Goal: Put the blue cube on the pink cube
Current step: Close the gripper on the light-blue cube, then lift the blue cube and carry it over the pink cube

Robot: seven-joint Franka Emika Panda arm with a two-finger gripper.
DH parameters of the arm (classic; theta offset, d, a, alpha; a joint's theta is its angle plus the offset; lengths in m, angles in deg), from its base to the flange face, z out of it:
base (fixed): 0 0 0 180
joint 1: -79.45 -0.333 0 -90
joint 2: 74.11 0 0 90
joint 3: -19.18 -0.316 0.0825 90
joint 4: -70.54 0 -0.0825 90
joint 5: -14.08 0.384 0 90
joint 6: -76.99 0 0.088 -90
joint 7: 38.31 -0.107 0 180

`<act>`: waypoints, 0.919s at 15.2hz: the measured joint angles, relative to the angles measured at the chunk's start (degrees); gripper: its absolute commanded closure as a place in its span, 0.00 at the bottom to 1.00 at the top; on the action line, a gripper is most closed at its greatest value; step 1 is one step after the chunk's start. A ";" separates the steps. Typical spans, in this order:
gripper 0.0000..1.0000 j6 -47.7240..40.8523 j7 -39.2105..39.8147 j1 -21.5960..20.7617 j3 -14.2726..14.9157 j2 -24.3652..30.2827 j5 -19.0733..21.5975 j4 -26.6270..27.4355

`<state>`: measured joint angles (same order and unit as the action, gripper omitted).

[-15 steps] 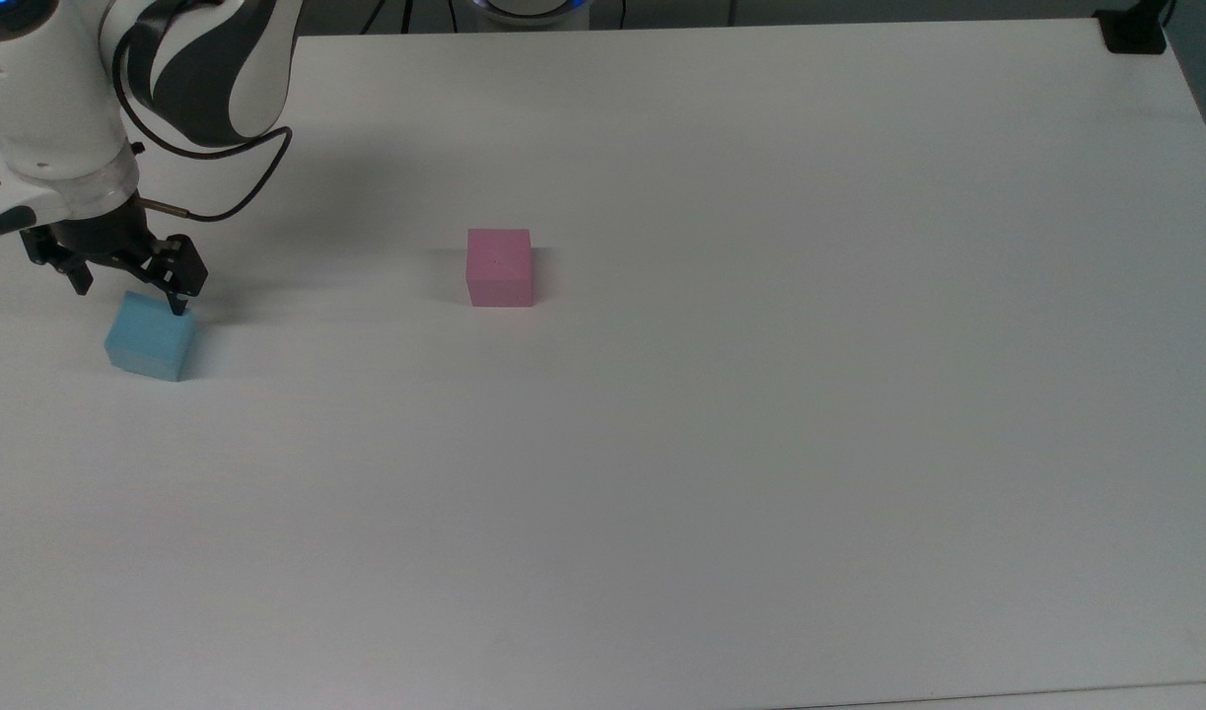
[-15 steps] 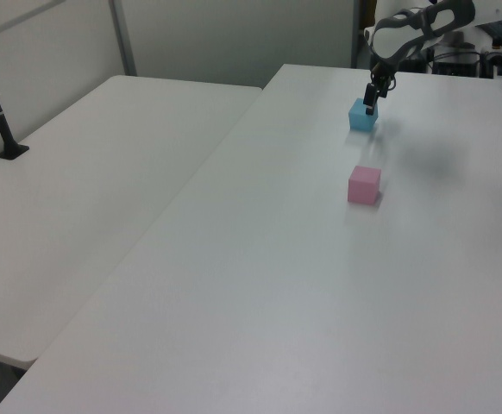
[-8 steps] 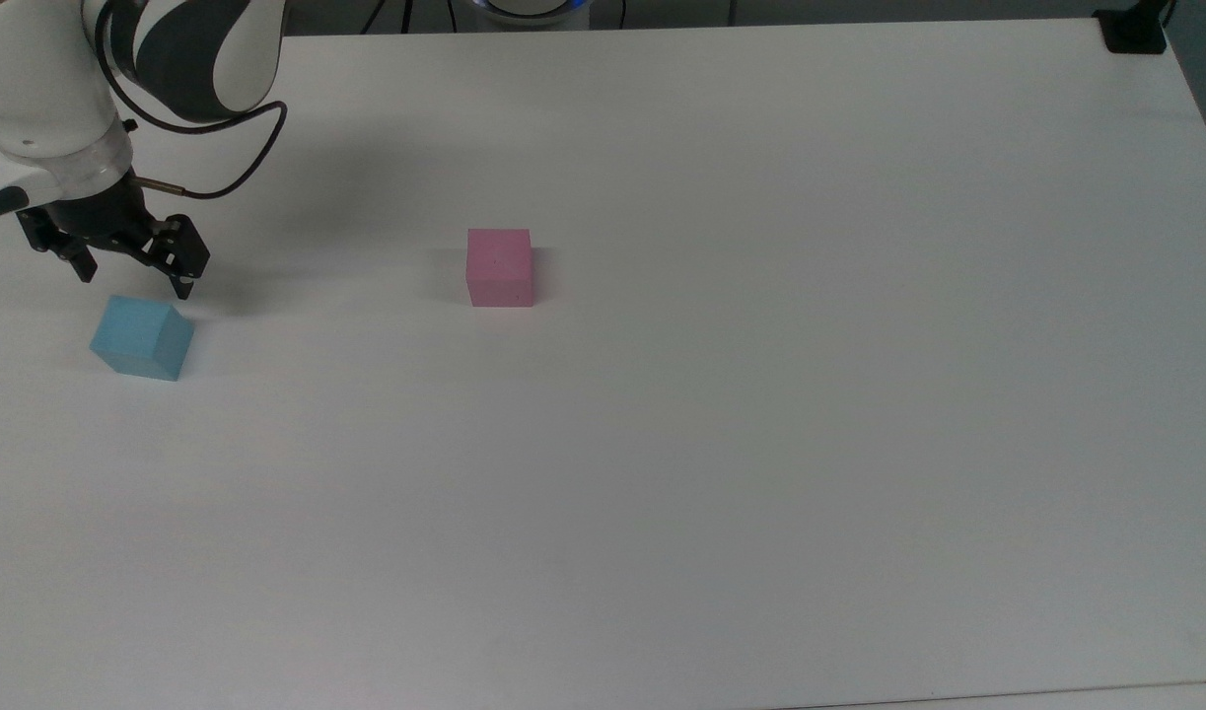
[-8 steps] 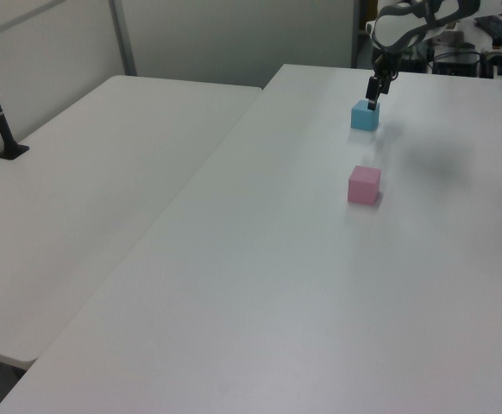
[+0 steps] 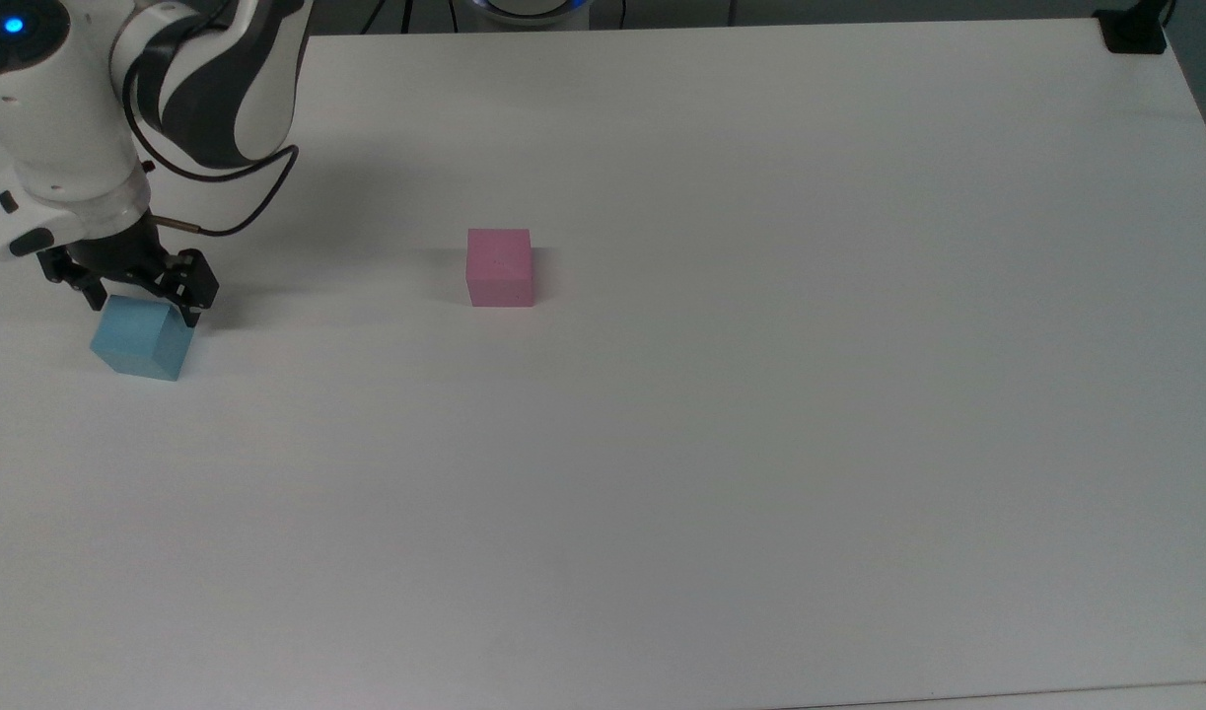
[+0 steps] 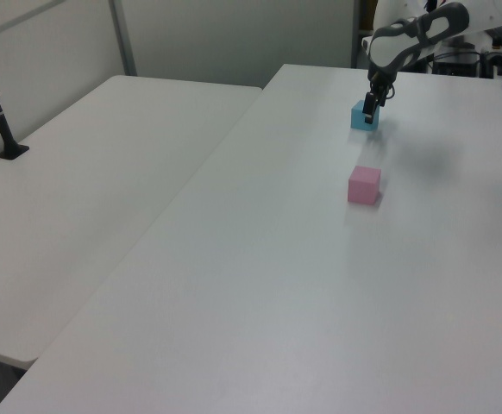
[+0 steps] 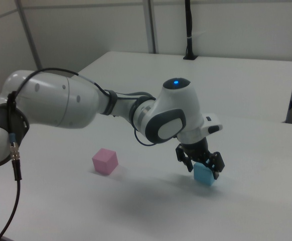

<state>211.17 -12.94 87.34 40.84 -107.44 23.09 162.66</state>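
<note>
Sky-blue cube sits corner-on between spread fingers, apart from pink cube.

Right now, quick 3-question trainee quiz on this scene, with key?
1. True or false: the blue cube sits on the pink cube.
2. In the top view, which cube lies further left?
3. The gripper is: A) over the pink cube, B) straddling the blue cube with fingers spread, C) away from both cubes.

Key: 1 false, both rest apart on the table; 2 the blue cube; 3 B.
</note>
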 measured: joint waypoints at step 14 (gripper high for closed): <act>0.98 -8.36 -0.40 -7.12 -0.40 9.86 2.34 0.77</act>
<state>202.81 -13.34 80.22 40.44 -97.58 25.43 163.43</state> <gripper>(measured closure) 0.374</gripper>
